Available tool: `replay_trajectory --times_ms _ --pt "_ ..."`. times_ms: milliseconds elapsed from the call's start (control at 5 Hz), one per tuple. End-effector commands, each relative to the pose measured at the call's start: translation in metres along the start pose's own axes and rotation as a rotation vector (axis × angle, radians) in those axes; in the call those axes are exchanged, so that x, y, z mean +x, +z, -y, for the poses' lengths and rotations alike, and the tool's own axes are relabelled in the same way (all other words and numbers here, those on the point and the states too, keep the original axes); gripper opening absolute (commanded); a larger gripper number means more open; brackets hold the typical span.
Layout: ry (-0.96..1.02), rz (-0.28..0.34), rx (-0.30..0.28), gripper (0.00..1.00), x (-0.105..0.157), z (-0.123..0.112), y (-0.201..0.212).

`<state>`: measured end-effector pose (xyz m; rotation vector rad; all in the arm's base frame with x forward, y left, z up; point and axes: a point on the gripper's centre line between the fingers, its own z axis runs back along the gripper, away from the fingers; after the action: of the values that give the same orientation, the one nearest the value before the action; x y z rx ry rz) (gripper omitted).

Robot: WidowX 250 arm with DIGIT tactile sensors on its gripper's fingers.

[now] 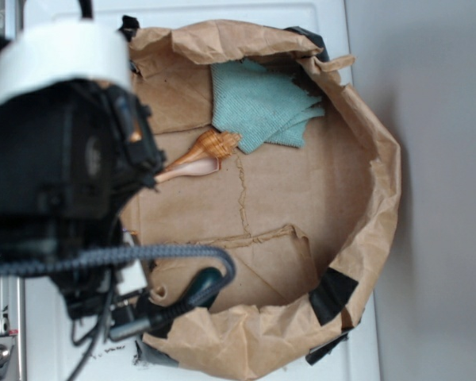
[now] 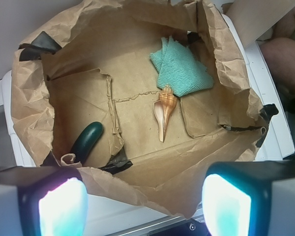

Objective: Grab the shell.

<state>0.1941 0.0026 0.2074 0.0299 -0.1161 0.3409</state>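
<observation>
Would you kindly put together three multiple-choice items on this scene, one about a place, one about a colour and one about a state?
1. Where does the shell lie?
A. Inside the paper bag, its ribbed end touching the cloth
B. On the white surface outside the bag
C. On top of the dark green object

2. What colour is the cloth?
A. Red
B. Teal green
C. Yellow

3. What state is the gripper in?
A. Shut on the shell
B. Shut on the cloth
C. Open, holding nothing

Answers: 1 A, the shell rests on the bag's floor by the cloth's edge. 2 B, the folded cloth is teal. 3 C, the wrist view shows both fingers wide apart above the bag.
</observation>
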Motion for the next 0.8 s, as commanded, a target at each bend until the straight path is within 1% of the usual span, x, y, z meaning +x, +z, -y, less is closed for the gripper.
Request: replay_trajectory --times_ms 0,200,400,600 --pt "0.084 -0.029 -0.017 1.00 0.051 -0.004 -0.025" --pt "0.116 -0.012 -0.123 1.00 0.068 0.007 -0.044" --pt "0.123 -0.015 -0.083 1.00 0.076 0.008 -0.067" --pt "0.101 0.082 -0.120 1.00 0.067 -0.007 -0.073"
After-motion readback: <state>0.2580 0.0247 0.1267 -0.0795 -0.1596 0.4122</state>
